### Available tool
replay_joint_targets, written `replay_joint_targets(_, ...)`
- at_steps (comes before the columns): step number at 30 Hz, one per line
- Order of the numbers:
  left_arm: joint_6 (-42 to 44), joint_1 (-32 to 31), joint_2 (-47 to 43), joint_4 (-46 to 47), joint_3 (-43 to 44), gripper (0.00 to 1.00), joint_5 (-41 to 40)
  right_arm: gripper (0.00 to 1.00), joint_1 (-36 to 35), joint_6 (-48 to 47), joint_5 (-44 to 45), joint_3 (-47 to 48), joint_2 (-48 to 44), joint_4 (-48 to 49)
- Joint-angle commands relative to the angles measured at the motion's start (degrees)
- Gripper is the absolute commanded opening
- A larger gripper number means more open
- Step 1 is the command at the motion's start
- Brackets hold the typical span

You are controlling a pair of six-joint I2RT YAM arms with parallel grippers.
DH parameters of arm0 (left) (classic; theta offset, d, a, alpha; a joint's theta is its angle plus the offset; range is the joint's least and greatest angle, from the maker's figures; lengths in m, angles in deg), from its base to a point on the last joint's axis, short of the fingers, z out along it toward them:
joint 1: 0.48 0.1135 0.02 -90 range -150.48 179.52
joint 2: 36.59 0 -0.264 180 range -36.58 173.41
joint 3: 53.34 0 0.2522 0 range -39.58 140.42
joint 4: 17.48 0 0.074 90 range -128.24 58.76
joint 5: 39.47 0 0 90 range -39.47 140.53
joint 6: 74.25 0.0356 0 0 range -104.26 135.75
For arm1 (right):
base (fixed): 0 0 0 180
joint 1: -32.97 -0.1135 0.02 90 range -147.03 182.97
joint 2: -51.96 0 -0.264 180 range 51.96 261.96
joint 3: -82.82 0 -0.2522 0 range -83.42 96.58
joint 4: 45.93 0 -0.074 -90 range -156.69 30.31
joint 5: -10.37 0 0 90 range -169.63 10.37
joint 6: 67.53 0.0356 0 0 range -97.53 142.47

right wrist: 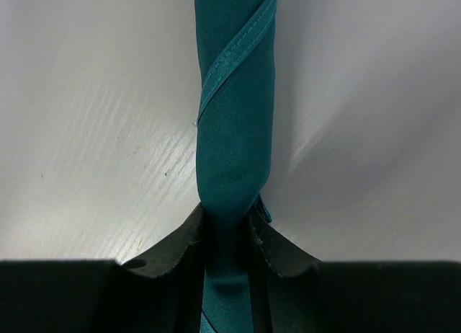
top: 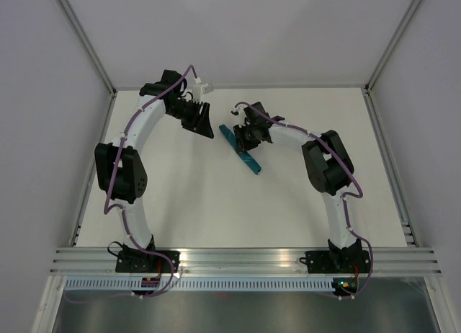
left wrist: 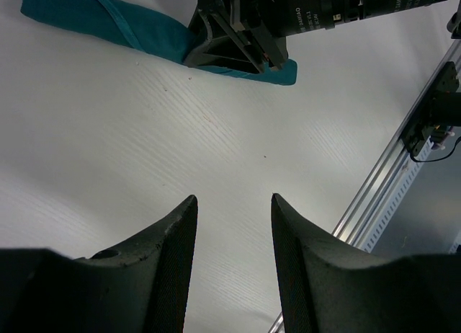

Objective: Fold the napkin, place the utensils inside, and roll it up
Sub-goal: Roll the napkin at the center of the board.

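Observation:
The teal napkin [top: 242, 151] lies rolled into a thin diagonal roll at the table's middle; it also shows in the left wrist view [left wrist: 108, 19] and in the right wrist view [right wrist: 235, 117]. My right gripper [top: 243, 135] is shut on the roll near its middle, its fingers [right wrist: 178, 248] pressing both sides of the cloth. My left gripper [top: 204, 125] is open and empty above bare table, left of the roll; its fingertips [left wrist: 180, 225] stand apart. The dark blue utensil is hidden.
An aluminium rail [top: 245, 259] runs along the table's near edge, also seen in the left wrist view [left wrist: 403, 149]. White walls close in the table at the back and sides.

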State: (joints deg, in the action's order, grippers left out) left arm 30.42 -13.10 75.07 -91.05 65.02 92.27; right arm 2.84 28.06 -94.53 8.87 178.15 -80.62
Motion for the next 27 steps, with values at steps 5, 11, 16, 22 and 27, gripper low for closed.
replay_joint_targets(5,1.1,0.0,-3.1,-0.9,-0.4,0.51,2.0,0.40,0.2,2.4,6.2,-2.3,6.2,-6.9)
replay_joint_targets(11,1.1,0.1,-2.8,-1.0,-0.4,0.51,2.0,0.47,0.2,1.7,5.1,-2.6,6.0,-6.8)
replay_joint_targets(16,1.1,0.1,-2.7,-1.0,-0.4,0.50,2.4,0.51,0.2,1.2,4.1,-1.8,5.9,-7.2)
replay_joint_targets(22,1.4,0.1,-2.4,-1.0,-0.5,0.51,2.5,0.55,0.2,0.6,2.9,-1.1,4.7,-7.7)
replay_joint_targets(27,1.6,0.1,-2.2,-1.2,-0.4,0.50,2.5,0.56,0.7,0.0,0.6,-0.1,4.3,-8.2)
